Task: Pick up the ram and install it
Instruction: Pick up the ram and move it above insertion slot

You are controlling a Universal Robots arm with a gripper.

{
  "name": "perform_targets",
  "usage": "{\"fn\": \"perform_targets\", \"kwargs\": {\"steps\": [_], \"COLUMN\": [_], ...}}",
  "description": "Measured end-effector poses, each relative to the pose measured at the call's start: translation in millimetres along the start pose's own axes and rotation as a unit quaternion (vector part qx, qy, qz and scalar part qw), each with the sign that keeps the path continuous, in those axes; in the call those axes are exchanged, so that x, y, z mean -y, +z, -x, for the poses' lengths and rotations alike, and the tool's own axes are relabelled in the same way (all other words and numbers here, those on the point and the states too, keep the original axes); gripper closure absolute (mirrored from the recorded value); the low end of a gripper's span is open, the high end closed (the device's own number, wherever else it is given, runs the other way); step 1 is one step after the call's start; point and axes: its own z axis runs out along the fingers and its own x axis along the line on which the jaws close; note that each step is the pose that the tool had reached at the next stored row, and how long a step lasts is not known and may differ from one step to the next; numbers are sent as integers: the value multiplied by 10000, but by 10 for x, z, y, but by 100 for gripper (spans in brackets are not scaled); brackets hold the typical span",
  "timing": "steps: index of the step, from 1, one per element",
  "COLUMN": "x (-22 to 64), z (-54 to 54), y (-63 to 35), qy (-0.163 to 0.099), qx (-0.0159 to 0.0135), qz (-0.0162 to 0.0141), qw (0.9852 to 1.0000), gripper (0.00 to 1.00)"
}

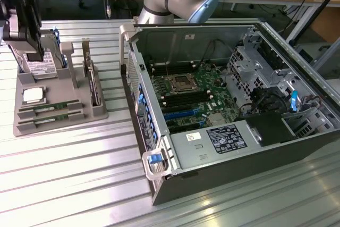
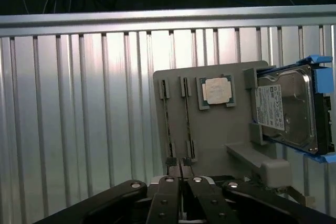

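**A:** Where is the ram?

**B:** The ram (image 1: 50, 108) (image 2: 187, 124) stands on its long edge in a slot of the grey tray (image 1: 53, 127) (image 2: 210, 140), close to the tray's front edge. A twin stick (image 1: 50, 117) (image 2: 167, 124) stands in the next slot, just beside it and nearest that edge. Neither stick has been lifted.

**A:** And where is the tray?

**B:** It is on the ribbed metal table (image 1: 64, 174), towards the far edge on the exterior view's left. Behind the two sticks lies a square silver processor (image 1: 33, 95) (image 2: 216, 91). At the tray's back edge a hard drive (image 1: 40, 67) (image 2: 286, 111) stands upright.

**A:** What is the gripper doing?

**B:** The gripper (image 1: 35, 54) (image 2: 180, 165) hangs over the back end of the tray, in front of the hard drive and apart from the ram. In the wrist view its jaws are clenched together, tip against tip, with nothing between them.

**A:** And the computer?

**B:** The open computer case (image 1: 239, 176) lies on the table on the exterior view's right, well apart from the tray, with its motherboard (image 1: 191, 94) facing up
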Motion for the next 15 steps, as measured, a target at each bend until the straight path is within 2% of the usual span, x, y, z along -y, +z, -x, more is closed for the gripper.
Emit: {"fn": "perform_targets", "kwargs": {"steps": [1,2,3,10,15], "x": [0,0,0,10,20], "z": [0,0,0,-6,-13], "y": [0,0,1,174,346], "qy": [0,0,0,0,-5], "qx": [0,0,0,0,0], "qz": [0,0,0,0,0], "qw": [10000,10000,10000,10000,10000], "gripper": [77,64,64,64,64]}}
